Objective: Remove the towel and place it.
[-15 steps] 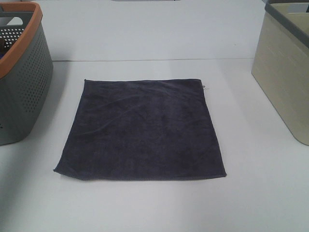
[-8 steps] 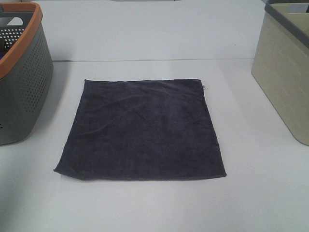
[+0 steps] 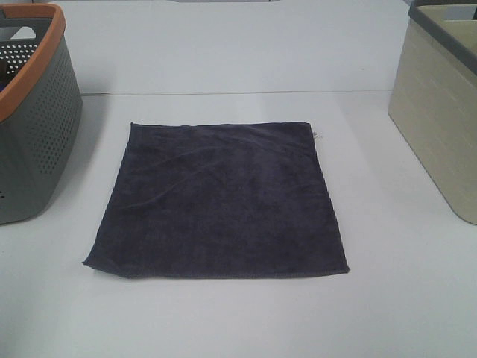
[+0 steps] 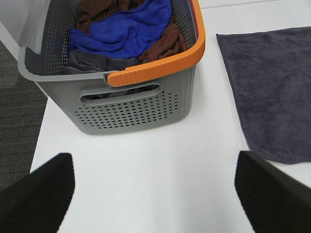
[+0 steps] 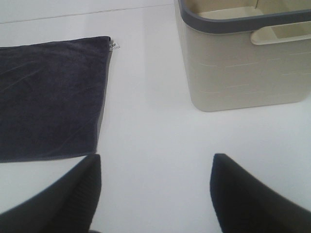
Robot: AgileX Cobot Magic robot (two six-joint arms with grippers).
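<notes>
Here the towel point(image 3: 220, 200) lies spread flat on the white table point(image 3: 246, 313), with both claws open and empty.

From the high view it is a dark charcoal square, faintly creased, with a tiny white tag point(image 3: 316, 136) at one far corner; it sits between the grey basket point(image 3: 33, 142) and the beige bin point(image 3: 440, 112), apart from both. In the left wrist view the left gripper point(image 4: 155, 189) hangs with fingers wide apart above bare table, near the basket holding blue and brown cloths point(image 4: 124, 29). In the right wrist view the right gripper point(image 5: 155, 191) is likewise spread, between towel edge and bin.
</notes>
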